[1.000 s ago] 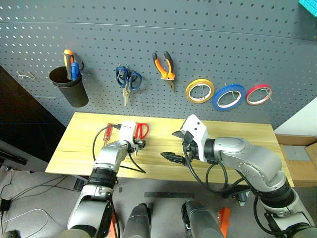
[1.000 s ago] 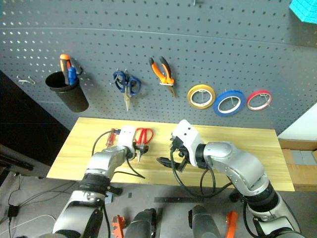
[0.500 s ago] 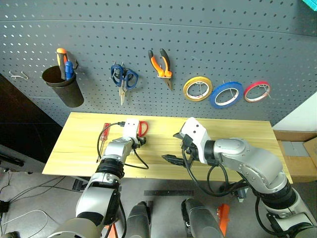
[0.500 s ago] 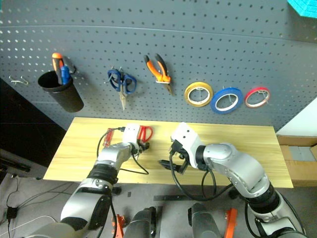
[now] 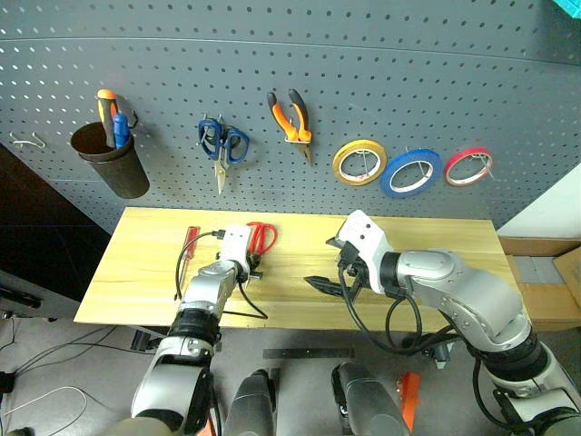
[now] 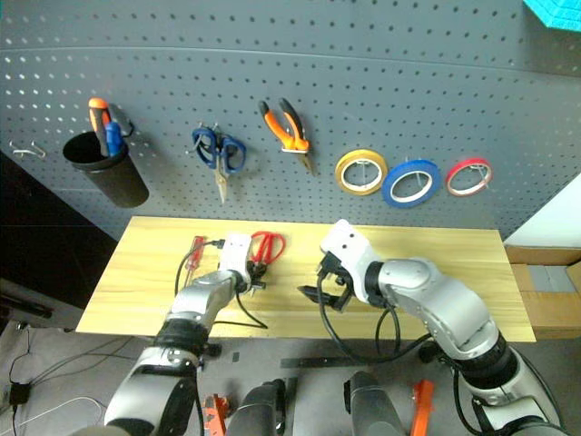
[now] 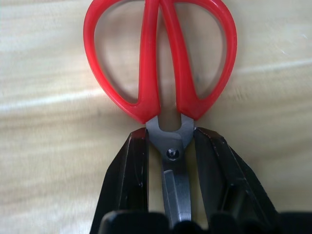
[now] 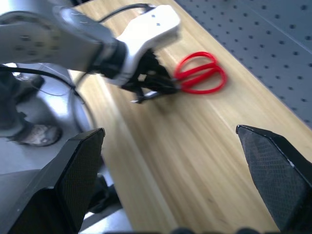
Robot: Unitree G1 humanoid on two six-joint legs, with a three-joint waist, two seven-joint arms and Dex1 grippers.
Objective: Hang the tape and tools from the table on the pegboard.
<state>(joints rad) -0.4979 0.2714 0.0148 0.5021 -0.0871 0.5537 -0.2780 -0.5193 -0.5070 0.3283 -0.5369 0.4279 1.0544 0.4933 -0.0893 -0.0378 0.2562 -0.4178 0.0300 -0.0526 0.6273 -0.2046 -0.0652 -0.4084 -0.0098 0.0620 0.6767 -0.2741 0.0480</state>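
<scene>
Red-handled scissors (image 7: pixel 161 58) lie flat on the light wooden table (image 5: pixel 436 245), handles toward the pegboard (image 5: pixel 408 82). My left gripper (image 5: pixel 253 263) is shut on the scissors, one black finger (image 7: pixel 131 170) pressed on each side of the pivot. The slim red screwdriver (image 5: pixel 190 242) lies on the table just left of that hand. My right gripper (image 5: pixel 329 263) hovers open above the table's middle, nothing between its fingers. On the pegboard hang the blue tape (image 5: pixel 410 173) and the orange-and-black pliers (image 5: pixel 292 113).
Also on the pegboard are a black cup (image 5: pixel 109 163) holding screwdrivers, blue-handled scissors (image 5: pixel 221 145), a yellow roll (image 5: pixel 359 163), a red-pink roll (image 5: pixel 468 167) and a bare hook (image 5: pixel 27 141) at far left. A black cable (image 5: pixel 247 304) loops over the table's front edge.
My left gripper has gone from open to shut on the red scissors' pivot. The right gripper has stayed open and in place. The head views have shifted slightly.
</scene>
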